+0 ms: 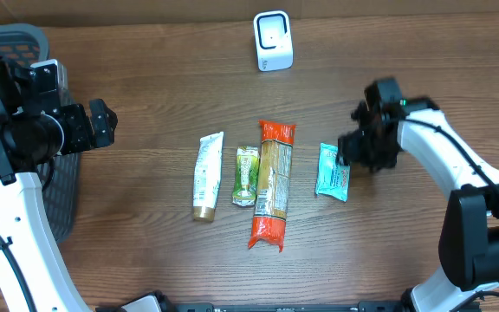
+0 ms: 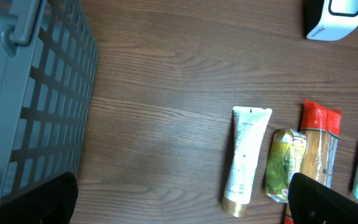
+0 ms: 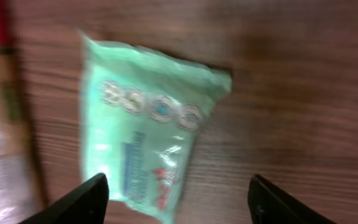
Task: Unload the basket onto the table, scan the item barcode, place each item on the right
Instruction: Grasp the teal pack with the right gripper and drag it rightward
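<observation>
1. Mint-green packet [image 3: 148, 130] fills your right wrist view, a little blurred. It lies flat on the wooden table [image 1: 145, 78], at the right end of a row of four items.
2. Your right gripper [image 3: 179, 190] hangs just above this packet. Its fingers [image 3: 92, 199] stand apart and the packet's lower end lies between them; they do not clamp it.
3. Going left along the row, you see a long pasta pack [image 1: 273, 182] with orange ends, a small green pouch [image 1: 246, 175] and a white tube [image 1: 207, 176].
4. At the far side of the table you find the white scanner [image 1: 273, 41], upright and well apart from the row.
5. Your left gripper [image 2: 182, 190] hovers beside the grey basket [image 2: 36, 93], fingers wide apart and holding nothing.
</observation>
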